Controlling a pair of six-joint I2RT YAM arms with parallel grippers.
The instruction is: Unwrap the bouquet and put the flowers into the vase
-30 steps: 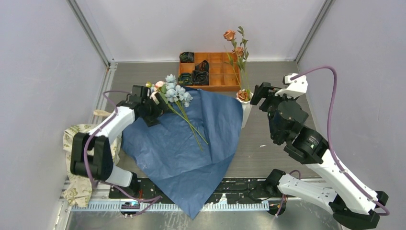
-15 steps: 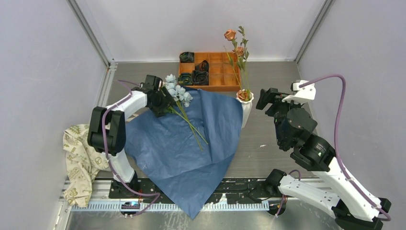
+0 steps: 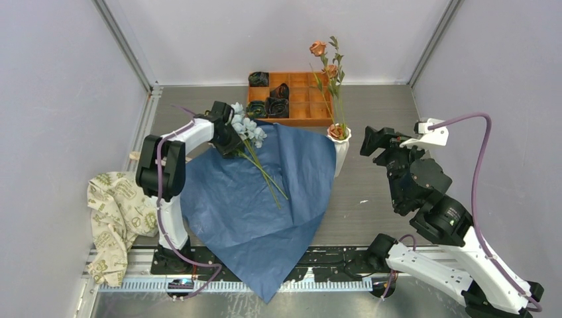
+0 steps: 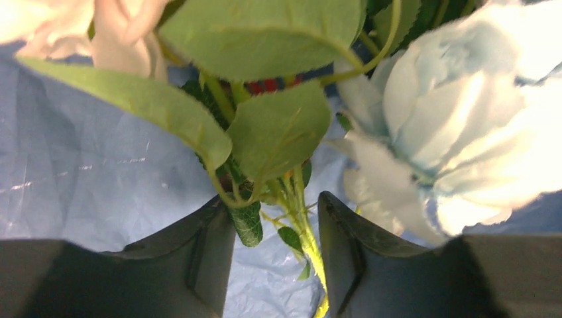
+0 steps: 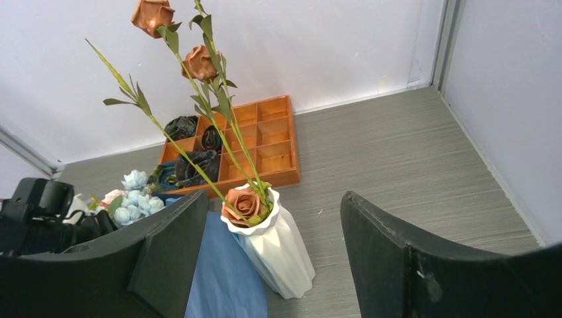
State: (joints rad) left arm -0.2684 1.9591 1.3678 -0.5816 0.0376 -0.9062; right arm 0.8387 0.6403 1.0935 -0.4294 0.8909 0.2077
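Basically the unwrap looked done, and moving flowers to the vase was the step in hand. Nearest the arm bases, the blue wrapping paper (image 3: 265, 212) lay spread flat on the table (image 3: 378, 199), one corner hanging over the near edge. A cream cloth bag (image 3: 112, 218) sat crumpled at left, not involved.

The right gripper (image 3: 370, 140) hovered just right of the vase, fingers spread wide with nothing between them.

Mid-table, the thin green stems (image 3: 266, 175) of the remaining flowers (image 3: 244, 126) lay loose on the paper, blooms toward the sheet's far left corner. The left gripper (image 4: 275, 212) was at the bloom end, jaws partly spread and straddling the stems just below the leaves. The wrist view showed a gap either side of the stems, so no pinch yet. A pale blue head and a pink one crowded that view.

Further back, the vase (image 5: 278, 255) stood upright at the paper's right edge; touching it or just beside it, could not tell. It already held orange blooms (image 5: 242, 202) on tall stems. The orange tray (image 3: 311, 109) sat by the far wall with dark rolled items in it.

Judgement: the next move called for pinching the stem cluster, lifting it clear of the paper, carrying it across and tipping the stem ends into the vase mouth. The stems were thin and several, so one could slip. The tall stems already in the vase could get knocked.
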